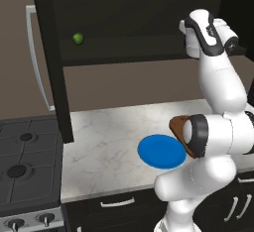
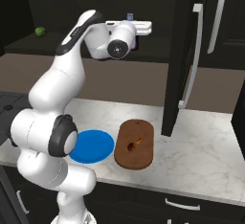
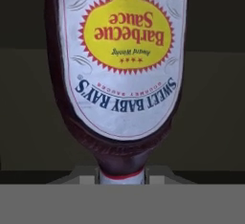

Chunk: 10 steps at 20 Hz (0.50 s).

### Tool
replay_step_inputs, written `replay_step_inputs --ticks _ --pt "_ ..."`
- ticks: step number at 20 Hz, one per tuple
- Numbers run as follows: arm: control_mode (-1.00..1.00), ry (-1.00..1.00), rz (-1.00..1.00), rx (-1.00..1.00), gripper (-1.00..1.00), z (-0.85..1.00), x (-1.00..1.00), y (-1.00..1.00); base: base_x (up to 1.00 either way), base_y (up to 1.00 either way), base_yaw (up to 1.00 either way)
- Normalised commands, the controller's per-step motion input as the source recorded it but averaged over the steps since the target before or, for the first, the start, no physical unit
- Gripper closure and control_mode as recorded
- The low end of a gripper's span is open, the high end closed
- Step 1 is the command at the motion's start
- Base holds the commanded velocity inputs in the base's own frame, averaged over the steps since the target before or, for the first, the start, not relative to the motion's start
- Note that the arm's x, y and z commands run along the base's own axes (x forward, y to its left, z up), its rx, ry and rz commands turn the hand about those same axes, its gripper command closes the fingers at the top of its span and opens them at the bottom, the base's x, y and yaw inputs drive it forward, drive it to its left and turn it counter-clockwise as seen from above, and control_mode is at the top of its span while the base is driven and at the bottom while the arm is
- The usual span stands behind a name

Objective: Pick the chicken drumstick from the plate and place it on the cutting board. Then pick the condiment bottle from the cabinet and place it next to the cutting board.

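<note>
One item is left to move: the small dark purplish-brown condiment bottle with its white and yellow barbecue-sauce label, which stands inside the large, nearly black wall cabinet on its long shelf, with the arm reaching up and into the opening. In the hand view the bottle appears upside down because the hand is rolled over, its narrow neck and pale cap sitting right between the finger bases, so the gripper looks clamped on the neck just below the cap. In the right base view only the pale cap peeks above the white hand. As a judgement, the bottle is rigid moulded plastic, smooth and somewhat slick, with most of its weight in the broad body away from the hold; gripped at the neck it may swing or twist, so a slow carry seems wise. The tiny reddish-brown chicken drumstick already lies on the oblong dark-brown wooden cutting board, beside the flat round bright-blue plate. A small green round fruit sits further along the shelf.
</note>
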Motion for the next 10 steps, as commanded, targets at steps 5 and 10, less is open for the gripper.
replay_step_inputs --ticks 5,10 --pt "-1.0 0.01 0.0 0.0 1.0 0.14 -0.3 0.0 0.0 0.0 0.0" --pt "-1.0 0.0 0.0 0.0 1.0 0.05 -0.31 0.0 0.0 0.0 0.0"
